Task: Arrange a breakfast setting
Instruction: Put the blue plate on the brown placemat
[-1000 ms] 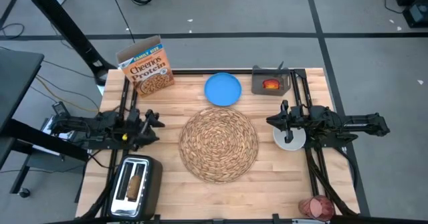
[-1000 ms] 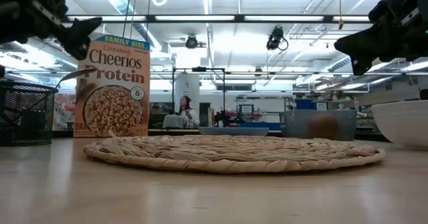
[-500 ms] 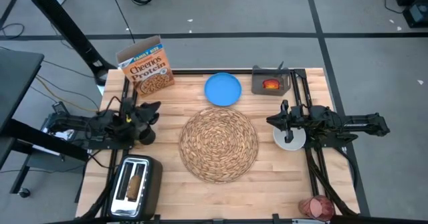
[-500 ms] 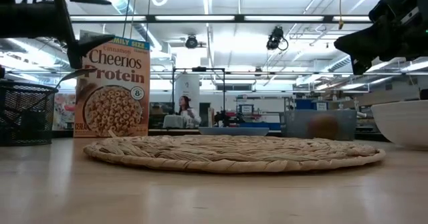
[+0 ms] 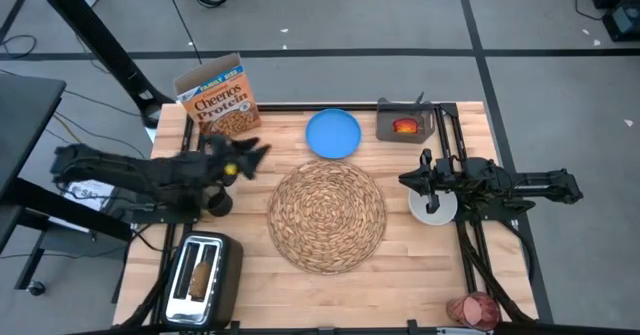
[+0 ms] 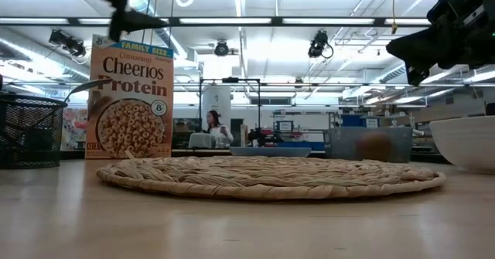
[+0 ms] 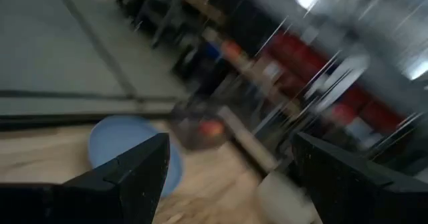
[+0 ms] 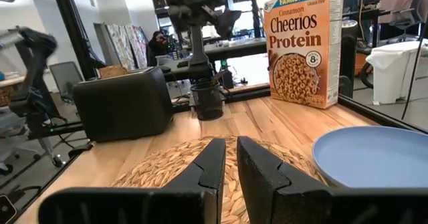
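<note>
Left gripper [image 5: 255,155], fingers spread and empty, has swung from the table's left edge toward the blue plate [image 5: 332,133]; likely first pick. Right gripper [image 5: 408,181] pressed together, waiting.

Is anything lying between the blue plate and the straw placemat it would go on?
Nothing visible does. In the high view the blue plate sits just beyond the round woven placemat, with only bare table between them. The placemat's surface holds nothing.
</note>
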